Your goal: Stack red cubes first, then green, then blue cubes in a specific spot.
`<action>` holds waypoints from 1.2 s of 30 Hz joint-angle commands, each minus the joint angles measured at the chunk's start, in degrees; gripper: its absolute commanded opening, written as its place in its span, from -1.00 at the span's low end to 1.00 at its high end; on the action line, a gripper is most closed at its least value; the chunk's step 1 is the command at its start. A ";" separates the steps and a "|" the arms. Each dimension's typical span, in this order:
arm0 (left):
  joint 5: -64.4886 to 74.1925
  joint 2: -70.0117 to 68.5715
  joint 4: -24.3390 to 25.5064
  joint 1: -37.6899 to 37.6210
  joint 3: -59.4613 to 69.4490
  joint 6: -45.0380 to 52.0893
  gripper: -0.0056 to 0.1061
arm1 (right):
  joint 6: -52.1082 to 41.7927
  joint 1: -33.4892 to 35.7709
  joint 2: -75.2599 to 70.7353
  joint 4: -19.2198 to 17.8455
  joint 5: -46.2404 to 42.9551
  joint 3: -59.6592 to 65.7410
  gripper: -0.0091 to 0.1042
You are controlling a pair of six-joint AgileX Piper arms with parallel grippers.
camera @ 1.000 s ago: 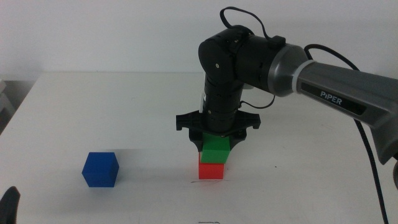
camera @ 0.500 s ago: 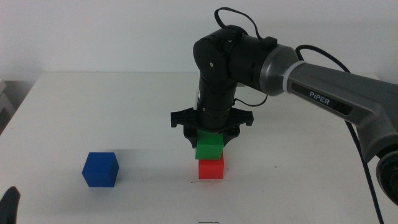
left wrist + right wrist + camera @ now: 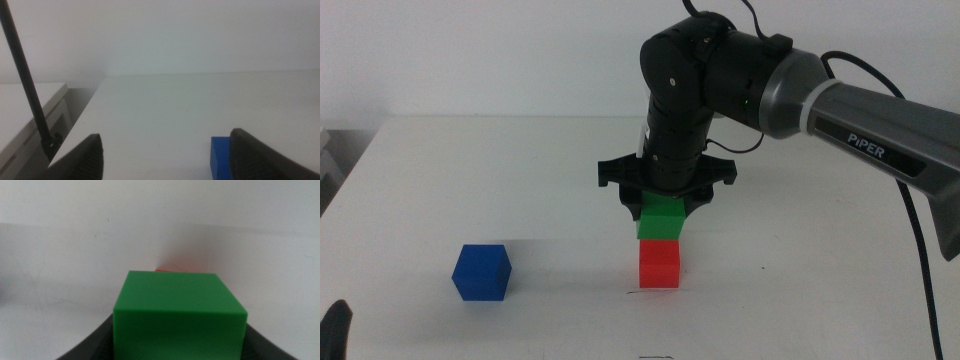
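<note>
The red cube (image 3: 659,266) stands on the white table, just behind a short thin dark line (image 3: 655,291) that marks the spot. My right gripper (image 3: 663,207) points straight down and is shut on the green cube (image 3: 661,218), which is squarely over the red cube. Whether the two cubes touch is unclear. In the right wrist view the green cube (image 3: 180,312) fills the space between the jaws, and a sliver of the red cube (image 3: 167,270) shows past it. The blue cube (image 3: 481,272) sits alone to the left, also in the left wrist view (image 3: 220,157). My left gripper (image 3: 165,160) waits open at the bottom left corner (image 3: 332,330).
The table's left edge (image 3: 80,125) drops off beside a thin dark rod (image 3: 25,80). A second short dark mark (image 3: 655,357) lies at the table's front edge. White tabletop lies between the blue cube and the stack.
The right gripper has lifted the green cube a little and squared it over the red cube; a second ago it sat lower and skewed to the right. The blue cube and left arm have not moved.
</note>
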 commanded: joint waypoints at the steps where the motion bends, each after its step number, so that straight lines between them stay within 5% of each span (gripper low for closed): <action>1: -4.34 -1.47 -0.33 0.09 -0.06 -0.54 0.59 | -0.47 -0.06 -3.82 -1.01 4.02 -0.24 -0.86; 19: -4.34 -1.47 -0.33 0.09 -0.06 -0.54 0.59 | 0.54 0.56 -2.06 2.05 2.33 2.38 -0.86; 36: -4.34 -1.47 -0.33 0.09 -0.06 -0.54 0.59 | 1.57 0.45 -1.87 -1.53 0.22 2.36 -0.60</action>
